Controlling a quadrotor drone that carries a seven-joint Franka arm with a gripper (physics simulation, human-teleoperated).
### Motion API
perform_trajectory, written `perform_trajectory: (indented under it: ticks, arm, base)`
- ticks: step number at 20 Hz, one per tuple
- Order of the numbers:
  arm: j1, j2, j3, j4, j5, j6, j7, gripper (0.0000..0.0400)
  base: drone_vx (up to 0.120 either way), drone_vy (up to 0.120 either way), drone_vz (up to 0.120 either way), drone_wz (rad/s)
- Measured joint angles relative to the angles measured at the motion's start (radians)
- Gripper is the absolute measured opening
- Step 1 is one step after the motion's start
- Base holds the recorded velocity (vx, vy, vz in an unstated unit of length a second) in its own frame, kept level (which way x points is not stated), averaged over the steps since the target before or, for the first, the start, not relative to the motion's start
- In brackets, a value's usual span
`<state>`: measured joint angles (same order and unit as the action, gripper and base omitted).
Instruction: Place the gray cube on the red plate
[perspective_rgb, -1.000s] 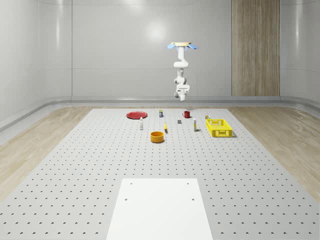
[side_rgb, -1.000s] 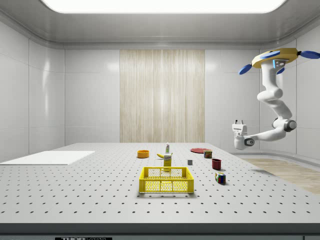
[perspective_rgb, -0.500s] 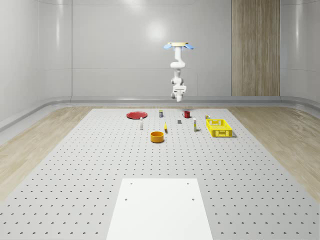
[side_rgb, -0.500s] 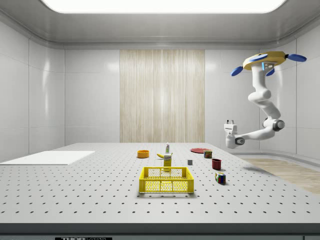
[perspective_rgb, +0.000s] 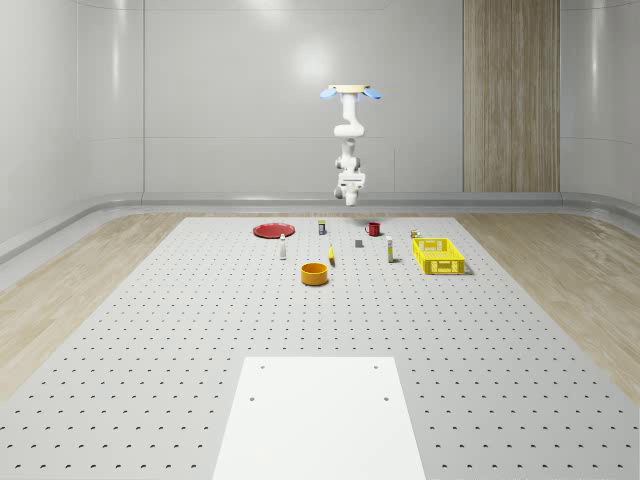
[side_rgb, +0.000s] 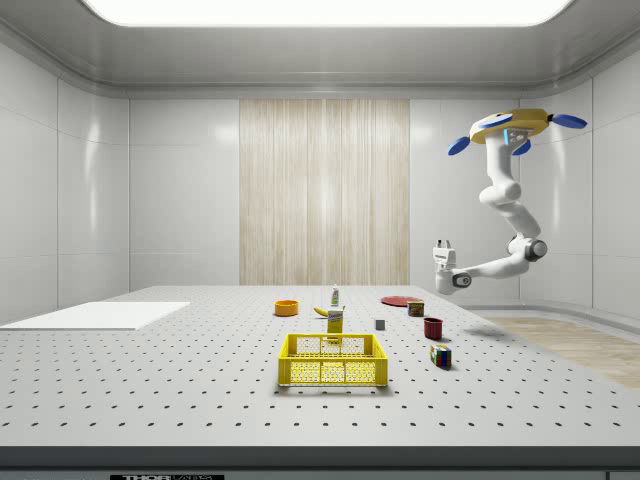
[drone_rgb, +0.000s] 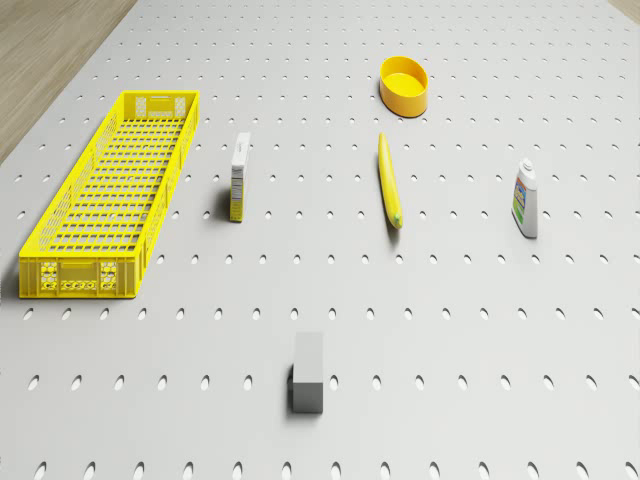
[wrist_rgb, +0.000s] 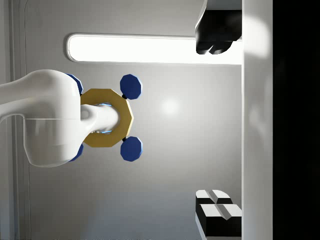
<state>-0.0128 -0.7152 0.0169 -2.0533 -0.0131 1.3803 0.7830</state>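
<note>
Whole-scene view: the drone hovers above the counter's far end, one red plate lying flat to receive the load. Side view: the tool points upward, well above everything (presumably a transit pose), apparently empty, its opening indeterminable. Drone view: one gray cube rests untouched on the counter, near one yellow crate.

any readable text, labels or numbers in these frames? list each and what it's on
No text can be read.
Small carton: printed faces, too small to read.
White bottle: colored label, print too blurred to read.
Yellow crate: molded marks on its end wall, not legible.
Strip along the side view's bottom edge: white characters, cut off and unreadable.
Gray cube: plain.
Red plate: plain.
</note>
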Motion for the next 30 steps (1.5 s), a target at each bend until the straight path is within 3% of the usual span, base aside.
perform_trajectory:
  ticks: [4,12,19,22,26,30]
  arm:
    - [-0.004,-0.002,0.012,-0.002,-0.016,0.003,0.002,0.04]
    - [-0.024,-0.008,0.078,-0.012,-0.11,0.01,0.014,0.04]
    - [-0.086,-0.024,0.271,-0.07,-0.384,0.023,0.054,0.04]
    - [-0.14,-0.044,0.425,-0.157,-0.616,0.035,0.095,0.04]
    - [-0.256,-0.093,0.679,-0.379,-1.04,0.047,0.202,0.04]
    - [-0.438,-0.151,0.902,-0.627,-1.474,0.006,0.372,0.04]
  base:
    - [0.12,-0.1,0.0,0.0]
    - [0.12,0.0,-0.04,0.0]
    - [0.12,0.0,-0.046,0.0]
    - [0.12,0.0,-0.093,0.0]
    - [0.12,0.0,-0.12,0.0]
    - [0.12,0.0,-0.12,0.0]
